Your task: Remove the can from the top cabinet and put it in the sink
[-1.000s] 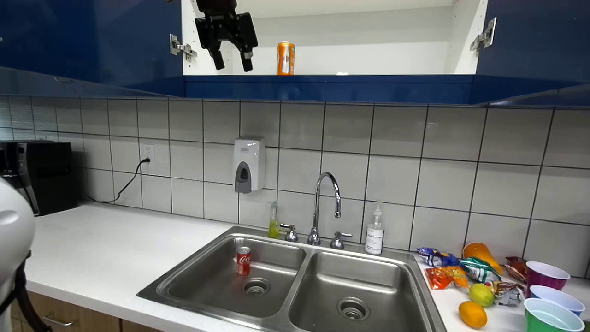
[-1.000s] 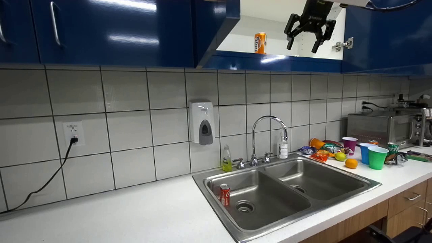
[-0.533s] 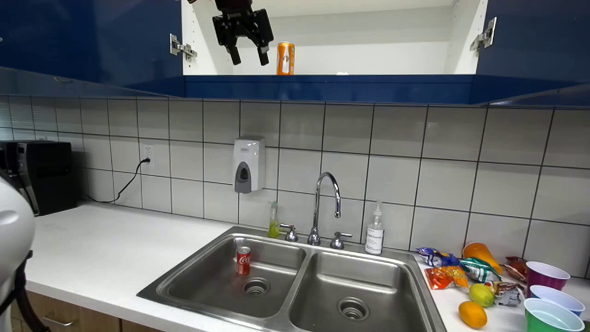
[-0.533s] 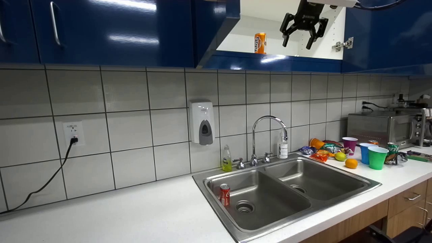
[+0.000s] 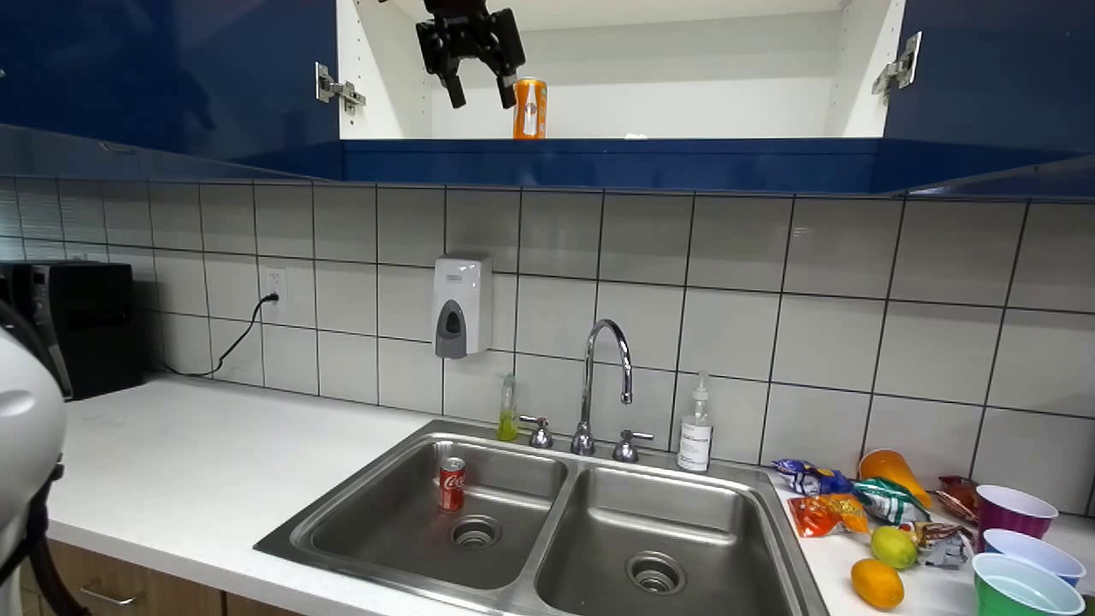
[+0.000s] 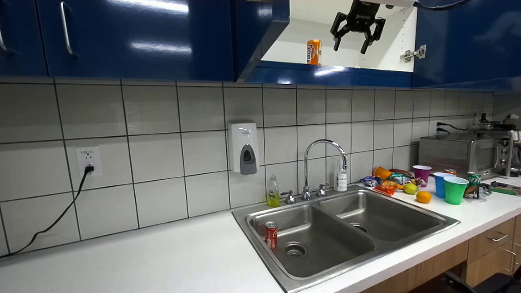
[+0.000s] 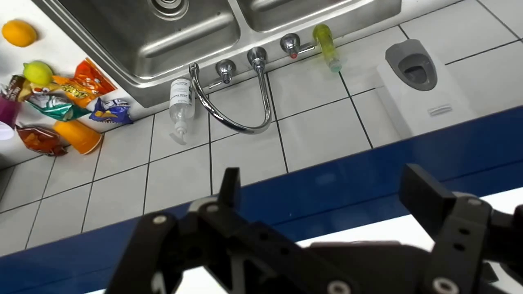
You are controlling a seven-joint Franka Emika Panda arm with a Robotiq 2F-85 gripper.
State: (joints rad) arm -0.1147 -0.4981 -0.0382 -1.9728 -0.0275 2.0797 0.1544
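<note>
the orange can [image 6: 314, 52] stands upright inside the top cabinet [image 5: 612, 162], whose dark-blue doors [image 5: 171, 77] are swung back. the gripper [image 6: 350, 49] hangs at the opening, pointing downward and apart from the can, its fingers [image 7: 427, 198] spread wide. below, a red can [image 5: 452, 485] stands upright in the sink [image 5: 545, 547], and a white dispenser [image 5: 463, 299] is mounted on the tiled wall [image 5: 346, 295] above. snack bags [image 5: 891, 501] lie on the counter [image 5: 222, 453] alongside.

A kitchen: sink [image 5: 549, 532], faucet [image 5: 588, 381] and counter [image 5: 214, 466] below the gripper [image 5: 484, 98], cabinet [image 5: 616, 164] behind it, tiled wall [image 5: 736, 338] lower down.
</note>
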